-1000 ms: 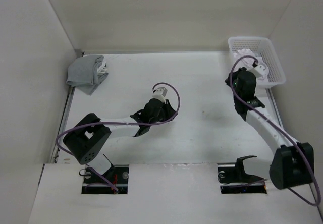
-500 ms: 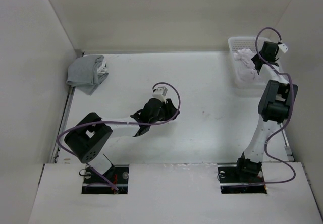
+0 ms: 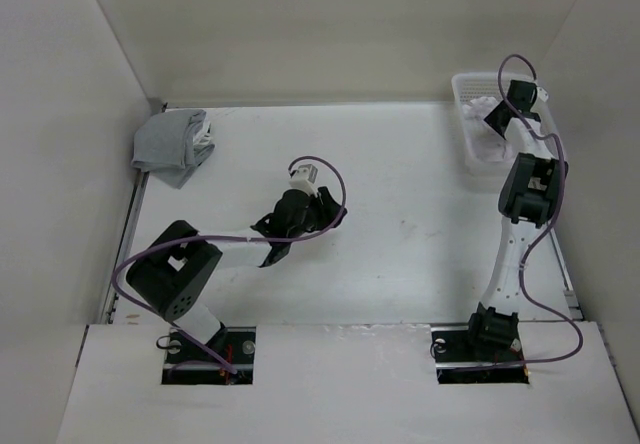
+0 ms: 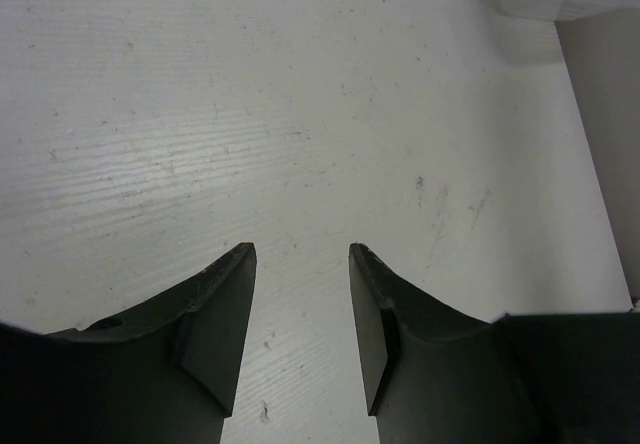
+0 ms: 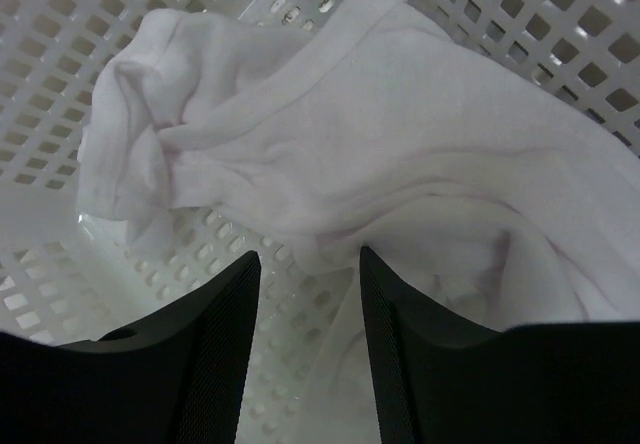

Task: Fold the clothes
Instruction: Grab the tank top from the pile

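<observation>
Right claw (image 5: 305,259), jaws parted, hovers just above the clothes (image 5: 400,154) crumpled in the basket (image 5: 60,24).

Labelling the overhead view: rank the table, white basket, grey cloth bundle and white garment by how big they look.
1. table
2. white basket, slightly bigger than
3. grey cloth bundle
4. white garment: mostly hidden by the right arm, so unsure

Left arm (image 3: 235,247) and right arm (image 3: 506,259): black joints, white links; a purple cable (image 3: 344,200) loops along each; fingers (image 4: 215,324) dark, tapered wedges
</observation>
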### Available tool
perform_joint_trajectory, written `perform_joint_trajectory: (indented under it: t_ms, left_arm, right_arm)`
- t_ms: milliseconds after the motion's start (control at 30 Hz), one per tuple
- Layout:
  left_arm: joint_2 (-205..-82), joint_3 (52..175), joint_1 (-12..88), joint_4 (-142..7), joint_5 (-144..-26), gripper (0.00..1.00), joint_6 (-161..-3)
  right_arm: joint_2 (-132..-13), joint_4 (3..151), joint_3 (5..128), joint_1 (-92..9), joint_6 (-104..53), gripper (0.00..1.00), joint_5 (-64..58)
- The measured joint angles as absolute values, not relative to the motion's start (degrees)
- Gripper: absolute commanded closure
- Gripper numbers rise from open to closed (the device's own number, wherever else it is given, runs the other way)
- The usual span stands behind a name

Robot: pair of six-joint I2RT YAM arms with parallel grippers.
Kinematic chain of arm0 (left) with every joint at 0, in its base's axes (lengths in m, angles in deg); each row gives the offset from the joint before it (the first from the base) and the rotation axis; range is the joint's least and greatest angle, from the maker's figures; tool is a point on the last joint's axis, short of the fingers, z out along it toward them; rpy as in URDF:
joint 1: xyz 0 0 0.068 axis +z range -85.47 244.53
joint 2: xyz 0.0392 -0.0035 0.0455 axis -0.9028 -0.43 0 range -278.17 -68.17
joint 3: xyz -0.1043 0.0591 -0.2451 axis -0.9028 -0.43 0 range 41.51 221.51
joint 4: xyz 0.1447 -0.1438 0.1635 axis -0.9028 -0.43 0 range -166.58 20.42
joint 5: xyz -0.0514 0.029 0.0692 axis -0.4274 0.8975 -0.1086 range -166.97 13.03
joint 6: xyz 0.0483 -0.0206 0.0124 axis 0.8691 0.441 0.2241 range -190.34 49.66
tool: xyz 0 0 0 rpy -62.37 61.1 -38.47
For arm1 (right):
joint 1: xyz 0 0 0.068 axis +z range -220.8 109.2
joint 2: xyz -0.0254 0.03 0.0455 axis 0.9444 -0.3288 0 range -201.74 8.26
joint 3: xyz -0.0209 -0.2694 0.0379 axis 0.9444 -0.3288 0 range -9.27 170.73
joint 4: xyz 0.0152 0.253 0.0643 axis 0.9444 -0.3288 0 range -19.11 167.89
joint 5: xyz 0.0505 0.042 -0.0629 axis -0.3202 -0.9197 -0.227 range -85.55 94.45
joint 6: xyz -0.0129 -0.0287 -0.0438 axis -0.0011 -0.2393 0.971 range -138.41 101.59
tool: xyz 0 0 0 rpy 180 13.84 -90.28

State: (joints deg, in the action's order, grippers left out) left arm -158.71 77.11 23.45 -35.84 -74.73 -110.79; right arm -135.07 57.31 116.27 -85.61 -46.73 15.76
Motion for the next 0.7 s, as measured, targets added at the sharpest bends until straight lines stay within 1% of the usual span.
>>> perform_joint_trajectory:
  t_ms: [100,167,233,367,400,433,567,667,700]
  left_arm:
    - [-159.3,77.11,23.65,-35.19,-75.1,0.59,-110.94]
    - [-159.93,77.11,23.65,-35.1,-75.32,0.59,-111.2]
    - [-160.17,77.11,23.65,-35.1,-75.52,0.59,-111.27]
    - [-160.24,77.11,24.02,-34.99,-76.04,0.59,-111.44]
    - [-160.24,77.11,24.11,-34.99,-76.07,0.59,-111.46]
    - [-160.24,77.08,24.39,-35.01,-76.18,0.59,-111.57]
    - [-160.24,77.06,25.62,-34.9,-76.22,0.59,-111.97]
    - [-160.24,77.04,26.69,-34.84,-76.66,0.59,-112.45]
    - [-160.24,77.02,27.08,-34.73,-76.85,0.59,-112.71]
  right_arm:
    - [-132.84,59.41,111.05,-85.61,-46.94,0.44,15.13]
    - [-129.76,61.85,104.69,-85.5,-46.92,0.39,15.04]
    - [-128.27,61.63,102.83,-85.37,-47.29,0.37,15.22]
    - [-129.41,56.85,110.22,-85.35,-47.49,0.36,15.3]
    - [-130.46,55.86,113.41,-85.35,-47.53,0.38,15.26]
    - [-132.1,55.08,117.32,-85.35,-47.53,0.45,15.11]
    - [-136.82,50.62,124.38,-85.35,-47.73,0.44,15.08]
    - [-138.63,46.84,124.82,-85.35,-47.73,0.44,14.67]
    - [-138.74,46.38,124.53,-85.35,-47.75,0.42,14.56]
